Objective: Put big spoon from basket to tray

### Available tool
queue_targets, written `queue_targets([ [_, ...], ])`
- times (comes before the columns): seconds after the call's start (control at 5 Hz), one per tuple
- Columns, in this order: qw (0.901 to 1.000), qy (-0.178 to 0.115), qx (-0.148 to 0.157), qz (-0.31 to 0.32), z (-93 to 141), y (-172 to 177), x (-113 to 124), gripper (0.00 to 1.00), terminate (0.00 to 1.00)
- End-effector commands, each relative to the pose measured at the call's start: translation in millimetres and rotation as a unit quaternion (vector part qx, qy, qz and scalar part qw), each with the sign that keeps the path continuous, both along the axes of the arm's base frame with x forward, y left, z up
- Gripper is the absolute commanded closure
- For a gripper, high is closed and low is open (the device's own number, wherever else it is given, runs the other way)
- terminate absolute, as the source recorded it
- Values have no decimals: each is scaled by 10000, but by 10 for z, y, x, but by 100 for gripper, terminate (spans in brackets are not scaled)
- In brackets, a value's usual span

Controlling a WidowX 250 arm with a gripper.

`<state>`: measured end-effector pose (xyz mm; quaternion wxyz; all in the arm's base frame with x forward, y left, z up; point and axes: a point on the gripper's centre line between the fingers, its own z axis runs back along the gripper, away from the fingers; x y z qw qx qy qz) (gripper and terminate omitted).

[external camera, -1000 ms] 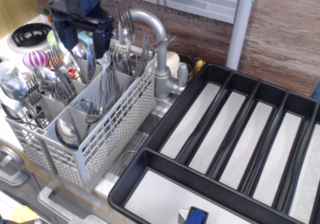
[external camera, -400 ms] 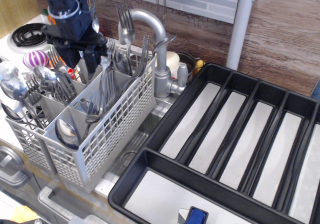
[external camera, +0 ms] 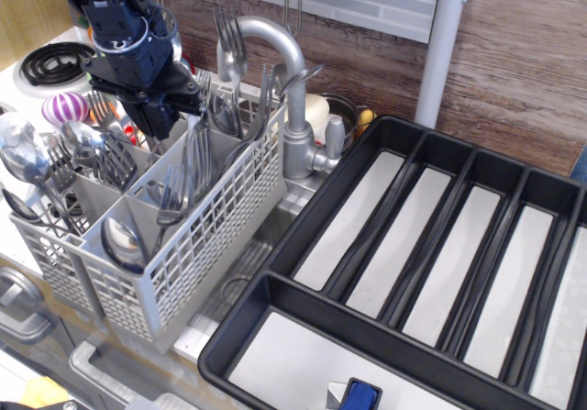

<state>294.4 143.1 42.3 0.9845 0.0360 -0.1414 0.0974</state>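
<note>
The light grey basket [external camera: 197,236] stands at the left, its compartments full of steel forks and spoons. My gripper [external camera: 156,115] is lowered into its back compartment, with the fingers drawn together on the big spoon there. The gripper body hides most of that spoon. The black tray [external camera: 371,149] with long pale-bottomed slots lies to the right of the basket and holds no cutlery in the part I see.
A steel faucet [external camera: 292,89] rises just behind the basket's right corner. A stove coil [external camera: 50,61] and a purple striped ball [external camera: 64,109] are at the far left. A small blue object [external camera: 360,396] sits at the tray's front edge. A wooden shelf hangs overhead.
The gripper moved down and left into the basket's back compartment, and its fingers went from wide open to drawn together.
</note>
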Motion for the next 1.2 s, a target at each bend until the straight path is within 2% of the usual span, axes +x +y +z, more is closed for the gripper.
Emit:
queue_targets([
  [0.0, 9996, -54, 219, -148, 418, 58, 117, 100, 0],
  [0.2, 9973, -5, 606, -411, 922, -18, 165, 100, 0],
  [0.4, 9975, -217, 566, -354, 1412, -261, 193, 100, 0],
  [0.6, 9982, -481, 343, -121, 1750, -652, 300, 100, 0],
  [0.8, 9941, -842, -430, 531, 1867, -1076, 400, 100, 0],
  [1.0, 9748, -1062, -1490, 1275, 1875, -1475, 545, 100, 0],
])
